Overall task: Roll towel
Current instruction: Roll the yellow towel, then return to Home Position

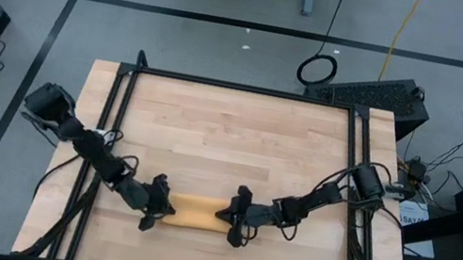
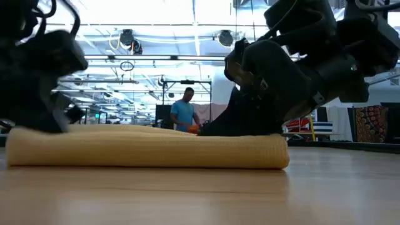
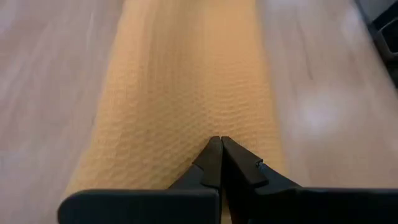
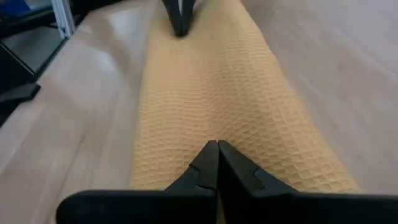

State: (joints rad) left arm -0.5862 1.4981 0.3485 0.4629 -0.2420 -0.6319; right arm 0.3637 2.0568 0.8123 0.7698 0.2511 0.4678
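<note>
The wooden tabletop [image 1: 231, 130] is bordered by a black frame [image 1: 244, 88] along its far edge and both sides. Most of the boards lie bare: a broad stretch between the arms and the far rail, and a narrower strip between them and the near edge.

Both arms reach inward from the side rails, bent at the elbow and angled low toward the middle of the near half of the table. The left gripper [image 1: 162, 207] and the right gripper [image 1: 227, 213] face each other along one line, each at one end of the towel [image 1: 194, 211].

The towel is an orange-yellow waffle-weave cloth lying as a long, low bundle parallel to the table's near edge, flat on the wood. In the low view it shows as a thick roll [image 2: 147, 149] with rounded ends, the dark grippers pressing down at its two ends.

Each wrist view shows that arm's two dark fingers drawn together tip to tip, resting on the towel's top surface: left gripper [image 3: 217, 149], right gripper [image 4: 217, 152]. Neither visibly pinches a fold.

A person [image 2: 184, 112] stands far back in the room.
</note>
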